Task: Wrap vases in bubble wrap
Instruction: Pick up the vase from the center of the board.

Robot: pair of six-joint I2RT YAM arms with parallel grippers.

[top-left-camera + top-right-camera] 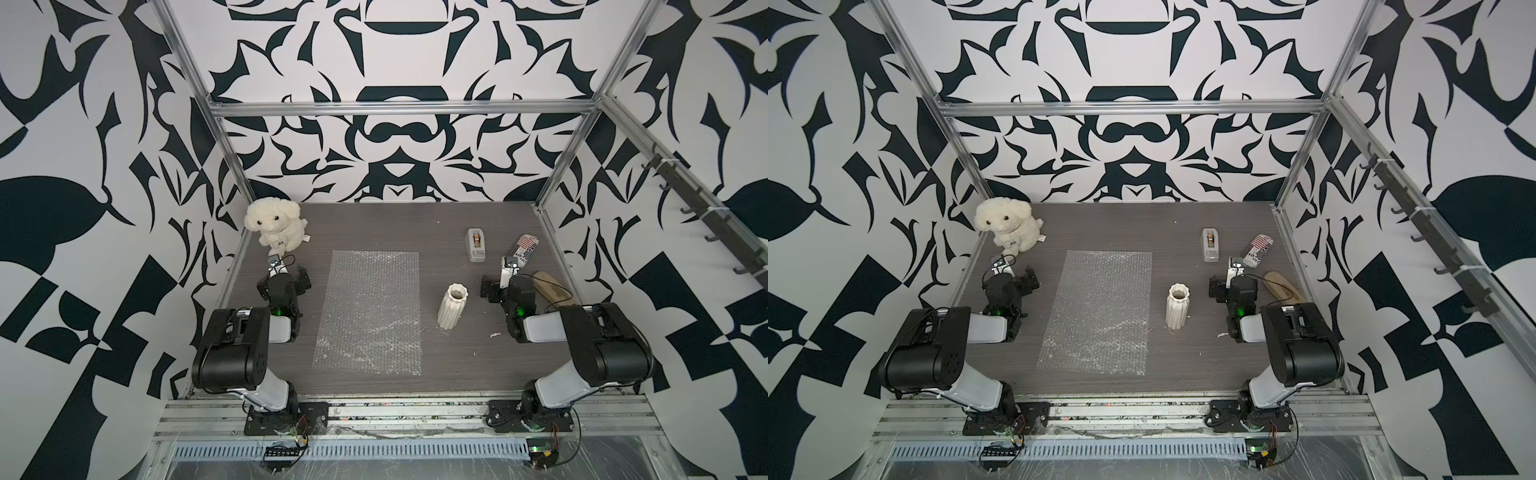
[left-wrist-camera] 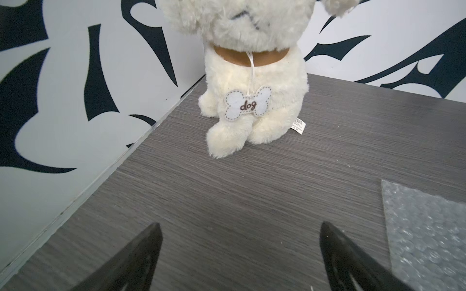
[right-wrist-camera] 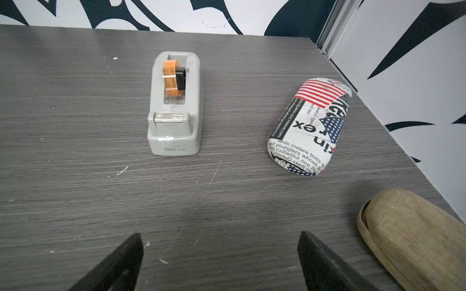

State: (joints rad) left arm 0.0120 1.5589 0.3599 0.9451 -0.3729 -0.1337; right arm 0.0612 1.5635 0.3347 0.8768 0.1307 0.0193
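Top views, vase (image 1: 452,305) beside bubble wrap (image 1: 370,311) (apart)

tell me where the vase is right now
In both top views the vase stands upright on the table, right of centre, just off the right edge of the bubble wrap and nearer the camera than the tape dispenser.

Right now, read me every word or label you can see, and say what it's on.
"dog": bone-shaped tag on the plush dog.
"whlis mstare busy", "youngters whose": printed case; its other print is upside down or blurred.
Too faint to read: embossed brand on the tape dispenser.
Too small to read: sewn label on the plush dog.
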